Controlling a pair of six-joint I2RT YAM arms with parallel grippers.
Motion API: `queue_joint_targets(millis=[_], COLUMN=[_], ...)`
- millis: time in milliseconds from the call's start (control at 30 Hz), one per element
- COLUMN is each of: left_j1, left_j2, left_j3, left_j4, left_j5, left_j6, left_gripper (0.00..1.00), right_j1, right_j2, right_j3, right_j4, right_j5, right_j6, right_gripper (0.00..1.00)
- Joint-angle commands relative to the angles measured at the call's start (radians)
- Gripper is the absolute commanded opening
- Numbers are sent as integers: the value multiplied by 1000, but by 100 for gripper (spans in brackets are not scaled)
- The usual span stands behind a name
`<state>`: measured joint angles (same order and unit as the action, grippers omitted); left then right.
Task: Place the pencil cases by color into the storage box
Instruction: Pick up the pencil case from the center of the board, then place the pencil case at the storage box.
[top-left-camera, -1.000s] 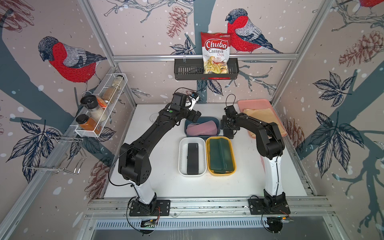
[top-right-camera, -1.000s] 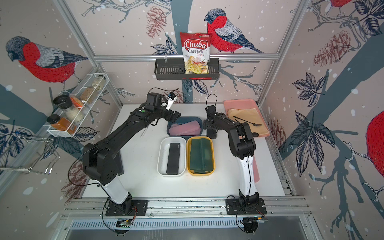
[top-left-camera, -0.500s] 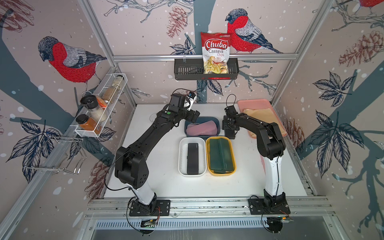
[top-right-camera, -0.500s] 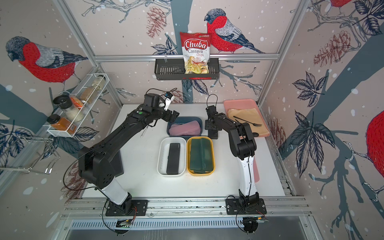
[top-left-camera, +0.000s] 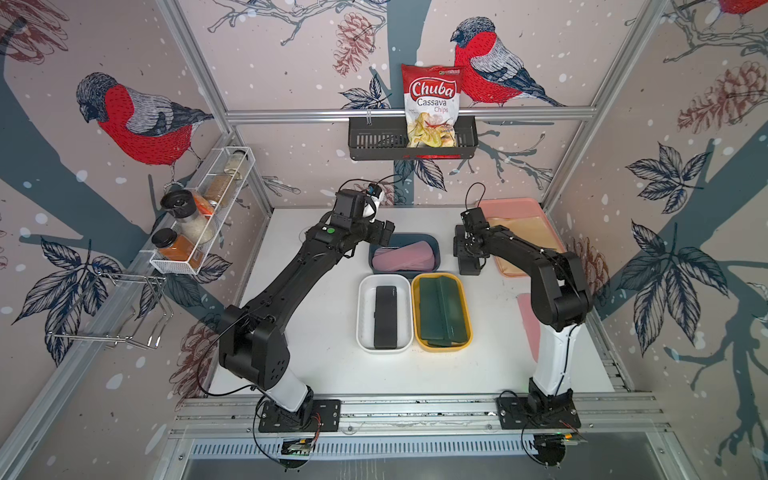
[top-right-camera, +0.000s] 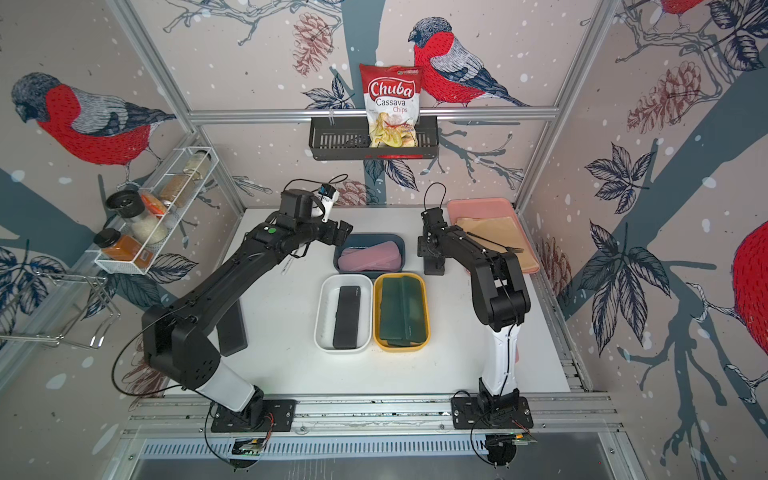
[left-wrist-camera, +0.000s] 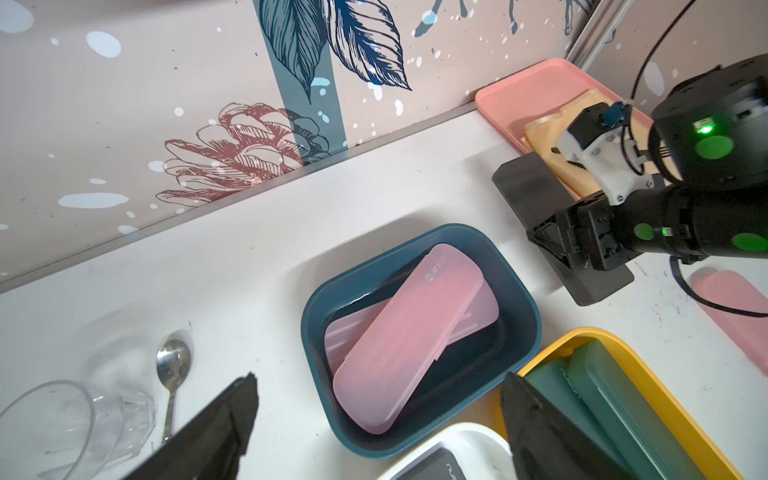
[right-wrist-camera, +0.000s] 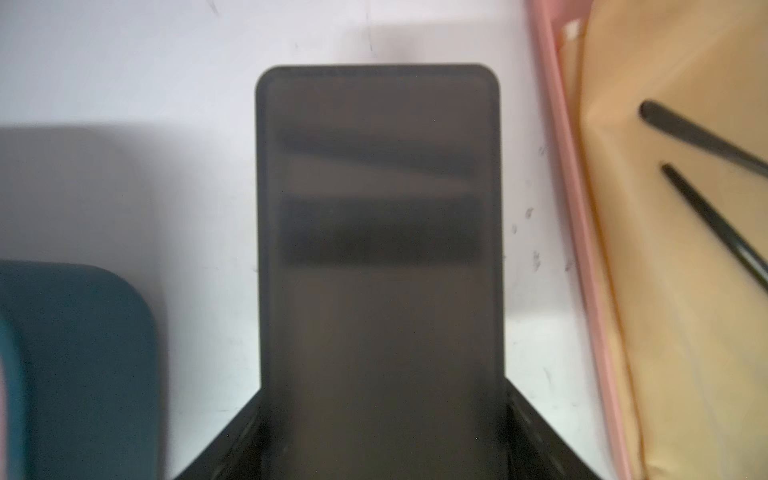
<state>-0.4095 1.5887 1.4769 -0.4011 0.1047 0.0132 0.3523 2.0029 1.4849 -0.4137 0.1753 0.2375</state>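
three tubs stand close together on the white surface (top-left-camera: 328, 374). the blue tub (top-left-camera: 405, 237), farthest from my bases, holds pink pencil cases (left-wrist-camera: 409, 336), the top one lying slantwise over another. the white tub (top-left-camera: 366, 316) holds one black pencil case (top-left-camera: 385, 318). the yellow tub (top-left-camera: 442, 348), just beside it on my right arm's side, holds stacked dark green pencil cases (top-left-camera: 440, 309). my right gripper (top-left-camera: 468, 261) is clenched on a second black case (right-wrist-camera: 378, 249), which sits between the blue tub and the pink tray (top-left-camera: 511, 206). my fingers clasp its long edges near the middle. whether it rests on the surface or hangs just above it i cannot tell. my left gripper (left-wrist-camera: 378, 386) is released, fingers spread wide and holding nothing, poised just beside the blue tub on the side away from the tray. a third black case (top-right-camera: 232, 328) lies on the surface beneath my left arm, partly hidden by it. a loose pink case (top-left-camera: 526, 320) lies on the surface beside my right arm. the tray carries a tan sheet (top-right-camera: 494, 224) and black cutlery (right-wrist-camera: 706, 143). a clear glass (left-wrist-camera: 62, 424) and a metal spoon (left-wrist-camera: 172, 365) sit near the back wall.
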Motion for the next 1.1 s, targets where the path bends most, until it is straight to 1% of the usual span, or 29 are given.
queue_joint_targets(millis=[0, 167, 300, 433, 567, 833, 1067], left_j1=[8, 21, 42, 71, 84, 96, 103], left_j2=[-21, -39, -40, -42, -52, -68, -95], left_j3=[-17, -32, -32, -29, -31, -30, -44], left_j4=[18, 14, -5, -25, -37, -65, -83], left_j5=[-16, -26, -62, -56, -46, -66, -95], left_j6=[-39, -77, -124, -154, -159, -183, -208], left_gripper=[95, 95, 94, 94, 94, 94, 95], right_j1=[8, 43, 82, 124, 176, 279, 386], right_j2=[-39, -102, -152, -197, -240, -300, -337], right_j3=[-19, -22, -21, -28, -41, -63, -72], right_j4=[23, -14, -52, -87, -119, -188, -247], right_j5=[7, 35, 50, 61, 62, 43, 33], right_j6=[-17, -11, 13, 42, 74, 157, 255], right_gripper=[60, 60, 60, 60, 60, 60, 60])
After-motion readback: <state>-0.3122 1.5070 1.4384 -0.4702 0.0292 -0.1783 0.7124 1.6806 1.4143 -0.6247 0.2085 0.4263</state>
